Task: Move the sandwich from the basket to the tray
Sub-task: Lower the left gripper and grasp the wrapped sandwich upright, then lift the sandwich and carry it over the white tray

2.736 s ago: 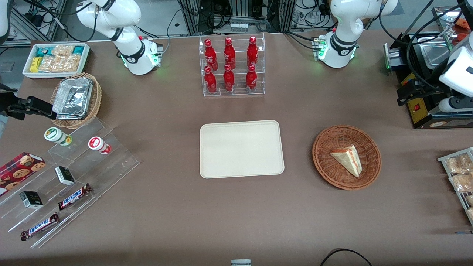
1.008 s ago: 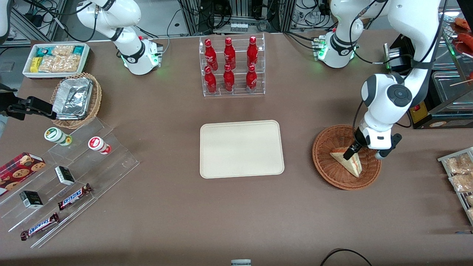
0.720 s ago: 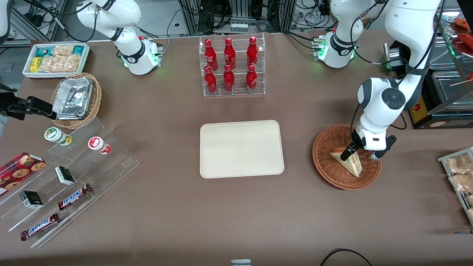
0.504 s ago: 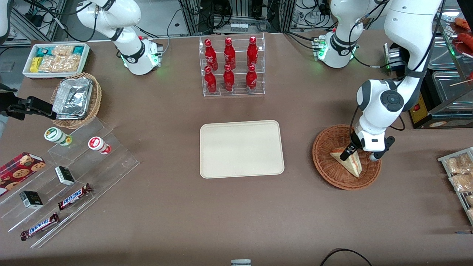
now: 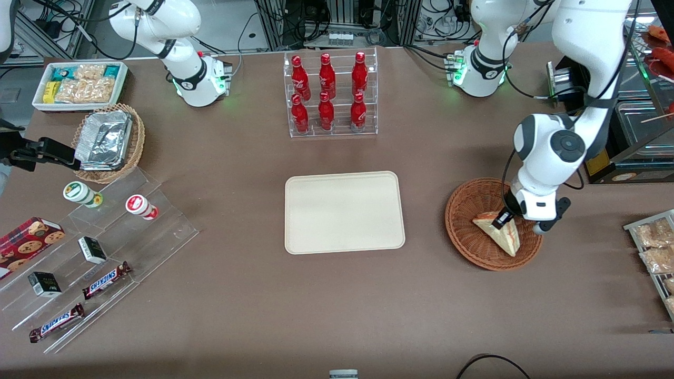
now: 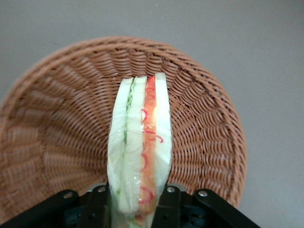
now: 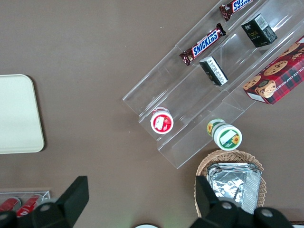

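**Sandwich gripped inside the basket**

The sandwich point(image 5: 499, 233) is held on edge in the reddish-brown basket point(image 5: 466, 239), toward the working arm's end of the surface point(image 5: 337, 305). The left gripper point(image 5: 503, 218) is lowered into the basket, and its jaws are closed on the wedge's thick end, one finger point(image 6: 97, 209) pressed against each bread face. The red and green filling is seen between them. The cream tray point(image 5: 344, 212) is set well apart, near the surface's middle.

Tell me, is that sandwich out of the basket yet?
No. The sandwich lies in the basket, the tool clamped on it.
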Motion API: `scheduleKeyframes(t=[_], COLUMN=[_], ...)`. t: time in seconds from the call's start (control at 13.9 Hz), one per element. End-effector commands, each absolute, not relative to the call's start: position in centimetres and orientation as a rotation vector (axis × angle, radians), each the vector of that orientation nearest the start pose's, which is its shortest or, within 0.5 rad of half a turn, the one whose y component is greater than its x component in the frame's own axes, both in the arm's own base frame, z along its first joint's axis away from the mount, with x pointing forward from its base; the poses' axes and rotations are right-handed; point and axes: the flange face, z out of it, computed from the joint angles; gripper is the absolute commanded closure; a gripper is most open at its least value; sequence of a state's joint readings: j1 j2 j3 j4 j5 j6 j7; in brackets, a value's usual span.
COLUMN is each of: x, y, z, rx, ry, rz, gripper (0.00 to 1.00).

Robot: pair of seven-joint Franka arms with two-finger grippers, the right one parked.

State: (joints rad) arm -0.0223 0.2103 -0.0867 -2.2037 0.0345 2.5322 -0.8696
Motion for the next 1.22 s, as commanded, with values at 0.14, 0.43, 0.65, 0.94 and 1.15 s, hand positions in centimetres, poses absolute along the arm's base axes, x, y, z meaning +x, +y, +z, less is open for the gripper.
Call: scheduleKeyframes(t=[0.14,0.43,0.65,0.94,1.15], x=[58.6,56.0,53.0,52.0,51.5], y=[-12.9,-25.3,-33.8,-43.3,-48.1], z=[42.7,44.5,42.4,37.2,33.2], rx=[-2.933,-2.994,-3.016,-3.019,-3.028], ry=[-0.897,-0.617,-0.433,-0.363,-0.3], rz=[-0.011,0.007,0.03,0.054,0.058], gripper=[1.0,1.0,1.0,1.0,1.0])
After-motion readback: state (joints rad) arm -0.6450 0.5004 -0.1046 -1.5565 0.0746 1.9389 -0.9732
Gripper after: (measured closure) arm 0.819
